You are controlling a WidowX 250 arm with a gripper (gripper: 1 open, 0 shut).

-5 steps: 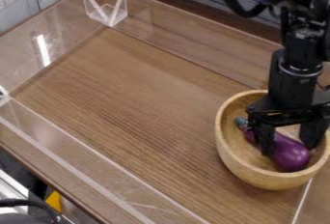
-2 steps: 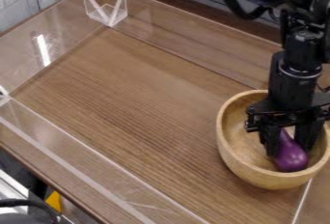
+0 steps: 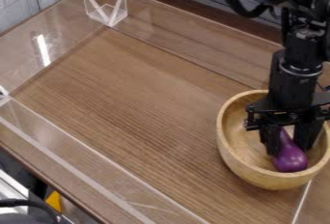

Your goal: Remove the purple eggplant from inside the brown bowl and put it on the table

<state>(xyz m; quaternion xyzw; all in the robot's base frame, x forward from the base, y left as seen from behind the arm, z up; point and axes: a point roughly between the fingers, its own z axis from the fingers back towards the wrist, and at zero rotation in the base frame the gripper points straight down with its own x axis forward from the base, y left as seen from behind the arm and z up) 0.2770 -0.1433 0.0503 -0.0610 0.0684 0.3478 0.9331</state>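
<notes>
Gripper is down inside the bowl, pointing at the table, fingers at the far end of the eggplant. Can't tell from this view if they're clamped on it or just alongside; the dark fingers and the eggplant overlap too much to see contact on both sides.

Eggplant is still to be taken out: it lies in the right part of the bowl, fat end toward the near side, narrow end up under the fingers. Brown bowl sits at the right, near part of the table.

Step in hand, my read: the grasp. Next move: get a firm squeeze on both sides, then go straight up until the fat end is over the rim, then shift left and set it down on the wood left of the bowl.

Watch for: grip is toward the narrow end, so the glossy body could swing or slip out. Dragging left too low would catch the rim and pull the bowl along.
</notes>
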